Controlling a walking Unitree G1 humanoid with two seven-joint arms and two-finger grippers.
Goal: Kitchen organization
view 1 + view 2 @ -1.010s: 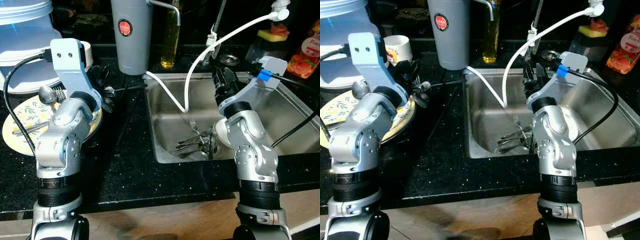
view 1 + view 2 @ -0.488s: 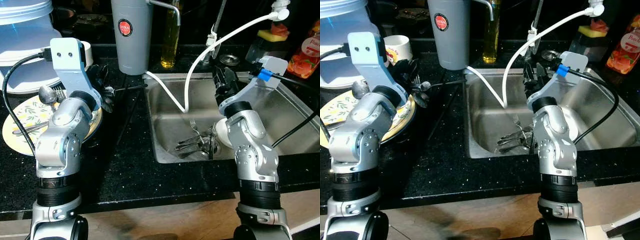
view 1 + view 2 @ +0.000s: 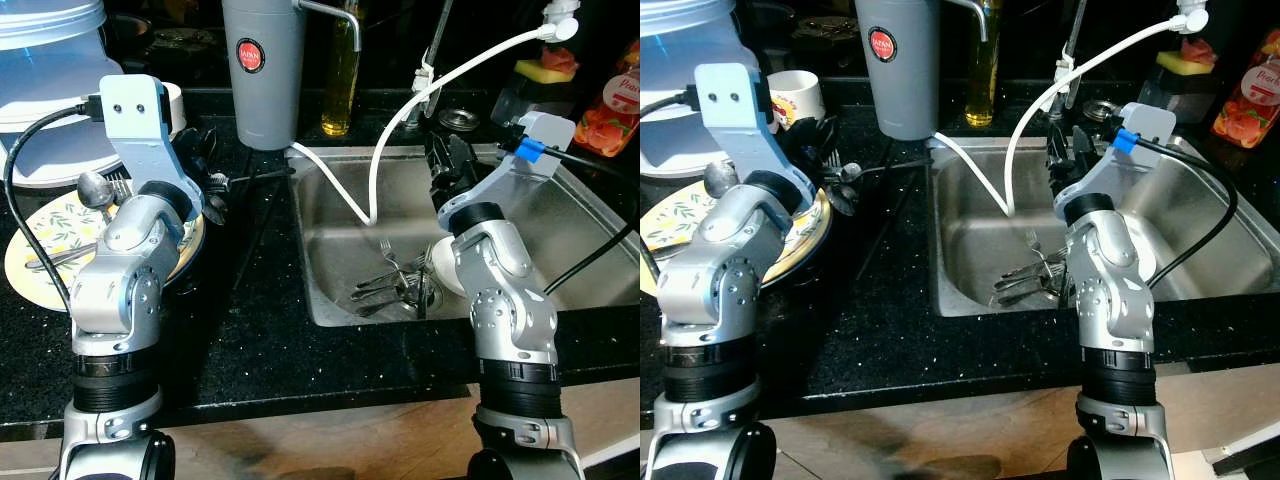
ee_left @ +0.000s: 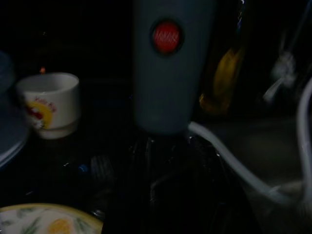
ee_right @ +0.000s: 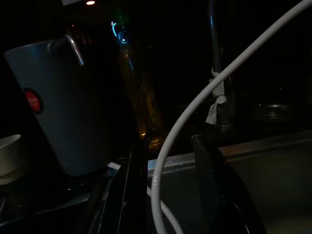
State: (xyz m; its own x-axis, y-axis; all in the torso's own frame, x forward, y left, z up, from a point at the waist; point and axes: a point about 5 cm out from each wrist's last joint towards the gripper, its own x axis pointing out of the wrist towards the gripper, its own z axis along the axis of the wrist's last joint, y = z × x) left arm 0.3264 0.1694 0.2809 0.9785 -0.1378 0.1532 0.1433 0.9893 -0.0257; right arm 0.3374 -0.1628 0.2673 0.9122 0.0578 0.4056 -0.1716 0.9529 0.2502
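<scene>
Several forks and spoons [image 3: 395, 285] lie heaped over the drain of the steel sink [image 3: 335, 215]. My right gripper [image 3: 446, 160] hovers above the sink's back part, open, with nothing held; in the right wrist view the white hose [image 5: 195, 105] runs across the gap between its fingers [image 5: 130, 192]. A yellow floral plate [image 3: 45, 245] with a spoon [image 3: 95, 187] on it sits on the black counter at the left. My left gripper [image 3: 207, 165] hangs over the counter between the plate and the sink, beside dark utensils [image 3: 225, 182].
A tall grey canister [image 3: 262, 70] and an oil bottle [image 3: 340, 70] stand behind the sink's left corner. A white cup [image 3: 795, 95] and a plastic container [image 3: 45, 60] are at the back left. The faucet [image 3: 432, 55] and bottles [image 3: 615, 105] stand at the back right.
</scene>
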